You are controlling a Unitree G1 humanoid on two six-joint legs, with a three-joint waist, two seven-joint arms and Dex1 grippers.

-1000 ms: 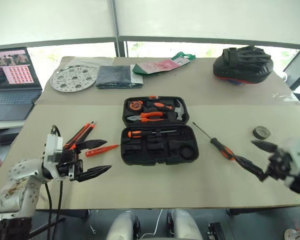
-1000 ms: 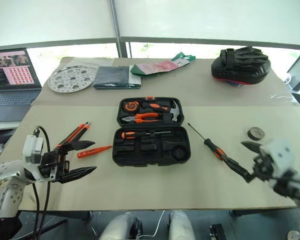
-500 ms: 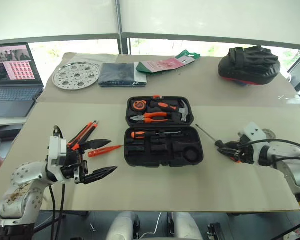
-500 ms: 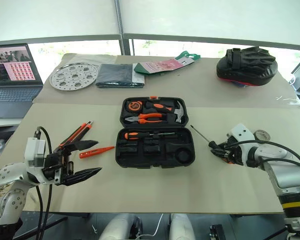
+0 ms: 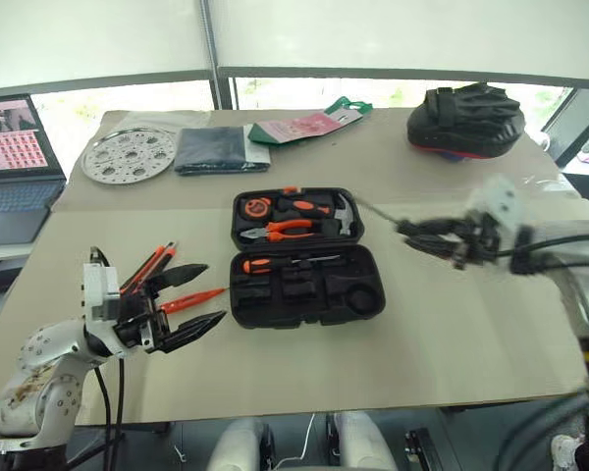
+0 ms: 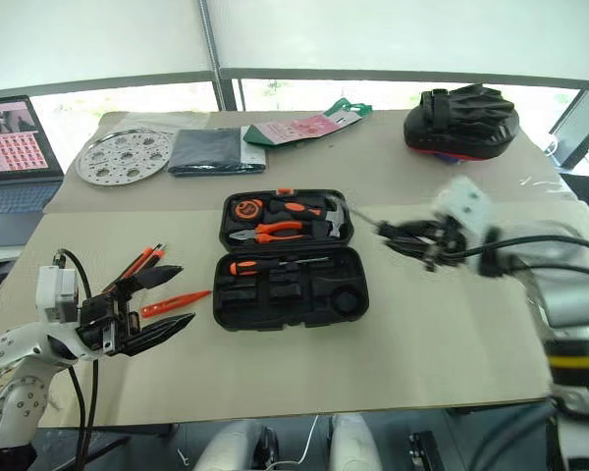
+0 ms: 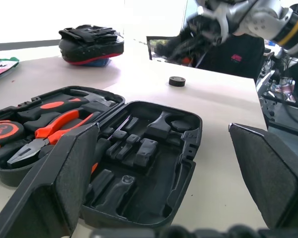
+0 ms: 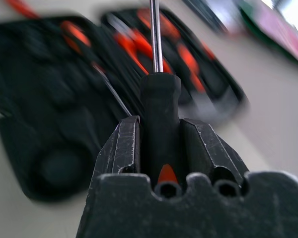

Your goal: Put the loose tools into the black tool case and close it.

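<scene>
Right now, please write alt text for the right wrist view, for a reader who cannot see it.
The right gripper is shut on a screwdriver by its black handle, the metal shaft pointing away. Beyond it lies the open black tool case, blurred, with orange-handled tools in its far half.

The black tool case [image 5: 306, 255] lies open and flat at the middle of the table [image 5: 452, 334], one long black-and-orange screwdriver [image 5: 293, 262] already seated in its near half beside empty moulded slots. A second long screwdriver [image 8: 159, 106] hangs above the table just right of the case, its black handle clamped between the right gripper's [image 5: 442, 238] jaws and its shaft aimed toward the case. To the case's left lie the small all-orange screwdriver [image 5: 192, 299] and the orange-and-black utility knife [image 5: 149, 267], while the small black tape roll [image 7: 177, 81] rests well apart on the right side.
</scene>
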